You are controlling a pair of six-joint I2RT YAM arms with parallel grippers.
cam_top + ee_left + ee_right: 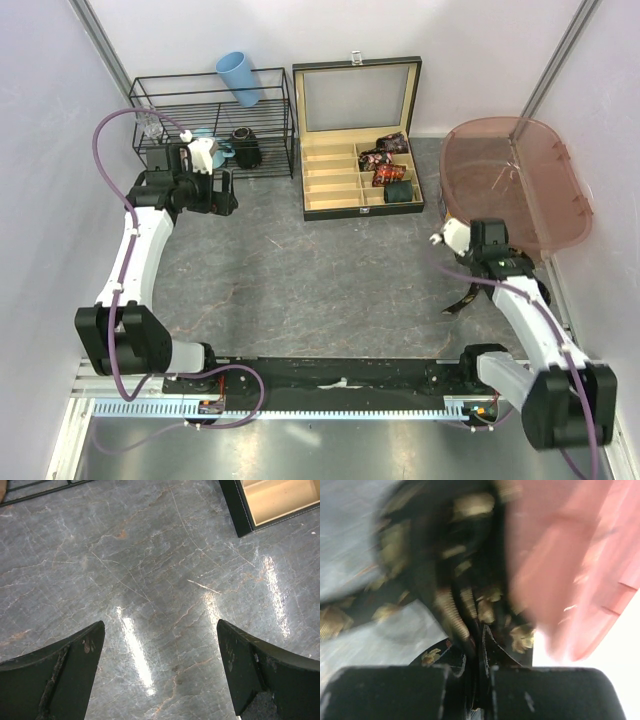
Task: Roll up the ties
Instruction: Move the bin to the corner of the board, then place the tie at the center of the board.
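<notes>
A dark tie with a gold print is clamped in the closed fingers of the right gripper. In the overhead view it is seen hanging in a loose bunch below that gripper, to the right of the wooden compartment box and nearer the arm bases than the box. Four rolled ties are already stored in the box's right-hand compartments, so the task is judged to be well along, with this tie not yet coiled.

The step in hand appears to be carrying the tie out to be laid flat. It is best drawn clear of the pink plastic tub, which stands just right of the box, and spread straight on the bare stretch in front of the box, so that no twist is rolled in. The grip seems to be taken mid-length; an end should be found before rolling is begun.

The left gripper is held with its fingers wide apart and nothing between them, over bare surface to the left of the box.

The surface is grey and marble-veined, with glare streaks. A black wire rack stands left of the box. Pale walls enclose the space.
</notes>
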